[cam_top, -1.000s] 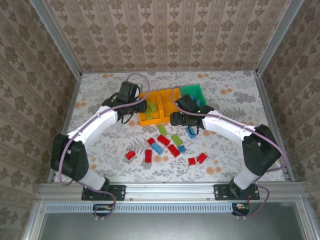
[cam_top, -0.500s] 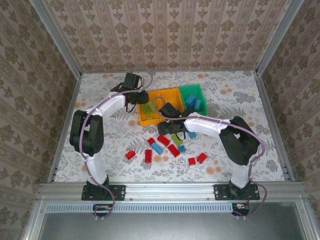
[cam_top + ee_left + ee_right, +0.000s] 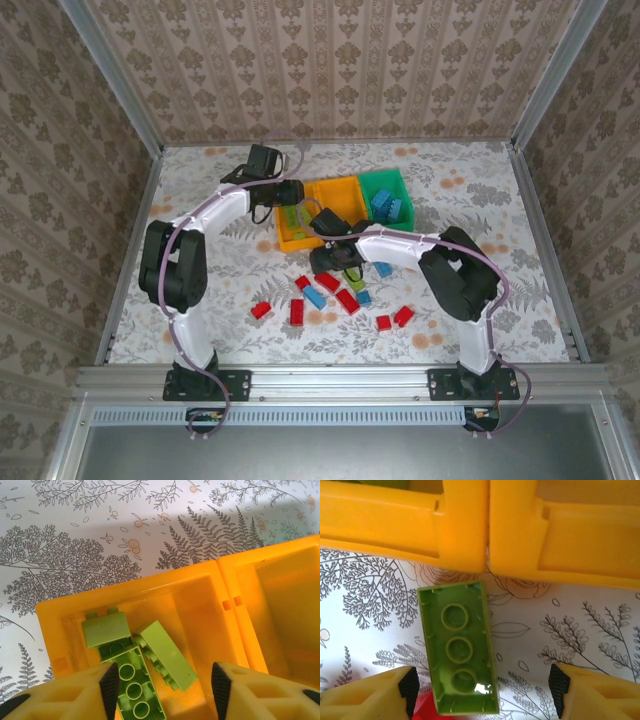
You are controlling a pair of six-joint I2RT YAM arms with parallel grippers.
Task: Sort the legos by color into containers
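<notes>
Landmark: we place everything from the left orange open-topped plastic bin, the end one in the row of three.
Done, lime: three lime green studded plastic bricks lie inside that bin.
Done, blue: a few blue bricks sit in the green plastic bin, two places to the right of the left orange bin.
Middle bin: the second orange plastic bin touches the left orange bin's right wall; we see no brick in the part on view.
Left gripper: hangs directly above the left orange bin, jaws parted, nothing pinched.
Right gripper: open, fingers wide on either side of an upside-down lime brick, not touching it.
That lime brick: on the flower-print table, just in front of the left orange bin.
Left, red: about seven red bricks lie loose, nearer the arm bases than the left orange bin.
Left, blue: three blue bricks lie among them.
Progress: we judge it roughly a third done; no red is sorted yet.
</notes>
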